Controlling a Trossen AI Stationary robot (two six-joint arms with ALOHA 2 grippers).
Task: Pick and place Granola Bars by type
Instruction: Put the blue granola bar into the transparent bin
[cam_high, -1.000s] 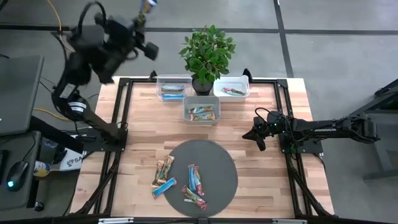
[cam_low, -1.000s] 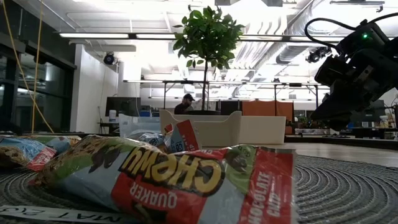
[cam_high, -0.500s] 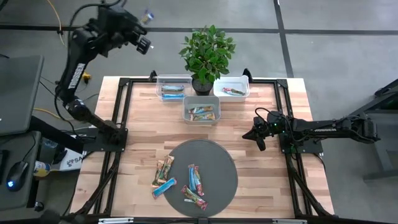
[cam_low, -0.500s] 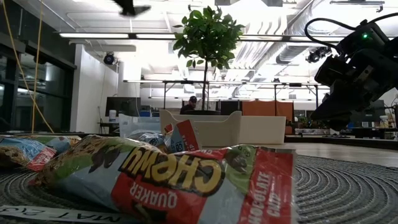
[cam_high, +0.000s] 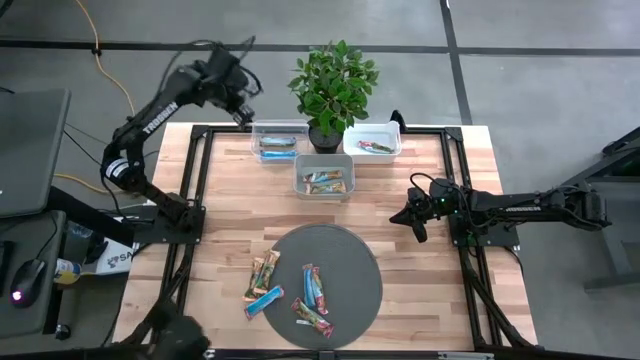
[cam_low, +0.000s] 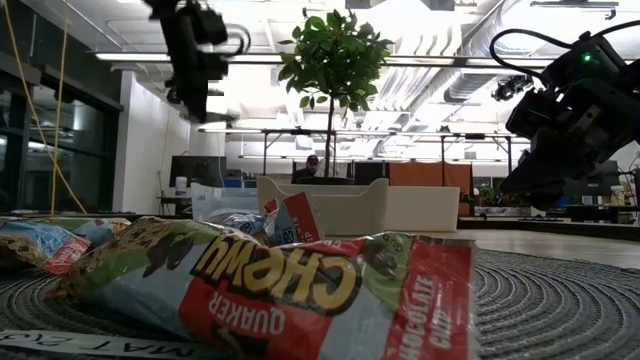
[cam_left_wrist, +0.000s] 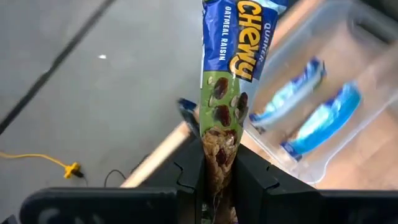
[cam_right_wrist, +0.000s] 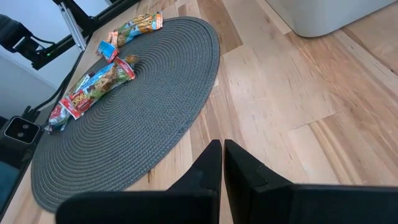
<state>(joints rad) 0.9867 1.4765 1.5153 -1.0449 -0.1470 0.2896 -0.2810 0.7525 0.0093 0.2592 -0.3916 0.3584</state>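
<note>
One blue granola bar (cam_left_wrist: 225, 81) is pinched by its lower end between the closed fingers (cam_left_wrist: 186, 171) of the left gripper (cam_high: 243, 103), which is held above the far-left corner of the table (cam_high: 230, 215), just beside the left clear bin (cam_high: 279, 141). Two more blue-wrapped bars (cam_left_wrist: 323, 115) are seen lying in that bin. The middle bin (cam_high: 324, 176) holds yellow-brown bars, and the white bin (cam_high: 372, 141) to the right of the potted plant (cam_high: 333, 88) holds a red one. Several bars (cam_high: 290, 290) are left on and beside the round grey mat (cam_high: 350, 270) at the near edge. The right gripper (cam_high: 413, 217) is parked low over the right side of the table, its fingers (cam_right_wrist: 214, 168) shut on nothing.

The held bar is judged light and slightly flexible, with a glossy film wrapper that is likely slippery. Because it is gripped at one end only, it may swing or slip out. A pinch across the narrow width near the middle would probably be steadier, as the crimped ends offer little to bite on and the contents could crumble under hard pressure.
</note>
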